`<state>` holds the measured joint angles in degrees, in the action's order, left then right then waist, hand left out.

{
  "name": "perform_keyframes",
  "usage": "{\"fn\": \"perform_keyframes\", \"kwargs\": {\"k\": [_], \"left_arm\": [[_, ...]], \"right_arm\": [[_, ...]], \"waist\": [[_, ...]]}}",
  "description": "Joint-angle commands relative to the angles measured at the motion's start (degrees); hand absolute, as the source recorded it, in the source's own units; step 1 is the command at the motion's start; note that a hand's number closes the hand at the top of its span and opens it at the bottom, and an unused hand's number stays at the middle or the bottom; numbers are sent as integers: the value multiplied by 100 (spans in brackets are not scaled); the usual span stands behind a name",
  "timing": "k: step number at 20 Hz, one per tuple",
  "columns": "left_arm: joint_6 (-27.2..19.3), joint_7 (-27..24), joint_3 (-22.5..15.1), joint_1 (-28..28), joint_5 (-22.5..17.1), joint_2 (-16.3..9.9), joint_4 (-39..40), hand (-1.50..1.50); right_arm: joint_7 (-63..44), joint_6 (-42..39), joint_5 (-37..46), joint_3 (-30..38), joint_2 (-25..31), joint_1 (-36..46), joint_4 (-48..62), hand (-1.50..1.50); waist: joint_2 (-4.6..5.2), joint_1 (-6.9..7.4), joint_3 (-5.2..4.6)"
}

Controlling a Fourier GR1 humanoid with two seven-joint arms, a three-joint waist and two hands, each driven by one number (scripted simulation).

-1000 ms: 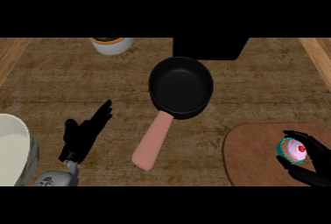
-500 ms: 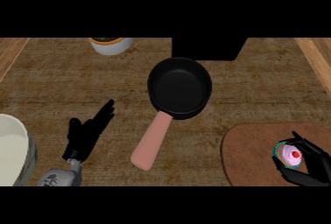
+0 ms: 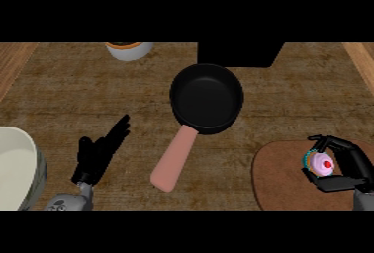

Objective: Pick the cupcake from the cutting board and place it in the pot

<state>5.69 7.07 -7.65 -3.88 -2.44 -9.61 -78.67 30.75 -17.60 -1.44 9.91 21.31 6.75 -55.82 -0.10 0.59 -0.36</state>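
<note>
Curling round the cupcake [image 3: 321, 163] over the cutting board [image 3: 281, 173], the right hand [image 3: 345, 168] is ready to carry it to the pan [image 3: 207, 98]; the left hand [image 3: 99, 153] rests open.

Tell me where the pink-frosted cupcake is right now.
In the head view, the pink-frosted cupcake sits at lower right, enclosed by the right hand over the brown cutting board, right of the black pan's pink handle.

Bare counter [image 3: 292, 106] lies between cutting board [image 3: 281, 175] and pot [image 3: 207, 98].
</note>
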Motion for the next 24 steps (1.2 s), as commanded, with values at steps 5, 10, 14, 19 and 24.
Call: {"fn": "perform_keyframes", "kwargs": {"k": [5,10,14,19,24], "left_arm": [[58,283,232,-165,-19,59,9,0],[-2,187,171,-222,125,173,92,0],[152,-69,213,249,142,19,-24,0],[106,167,184,-70,139,168,-68,0],[22,360,178,-251,215,257,-118,0]], "right_arm": [[53,330,354,-56,75,79,-727,150],[-489,730,657,-105,197,22,-1705,150],[-1122,1060,970,-298,104,-196,-2838,150],[-2244,1246,1380,-449,246,63,-4037,150],[-3673,922,1602,-562,497,772,-4633,150]], "waist": [[3,-78,34],[-1,-93,32],[-6,-78,32],[-6,-82,31],[0,-54,31]]}}
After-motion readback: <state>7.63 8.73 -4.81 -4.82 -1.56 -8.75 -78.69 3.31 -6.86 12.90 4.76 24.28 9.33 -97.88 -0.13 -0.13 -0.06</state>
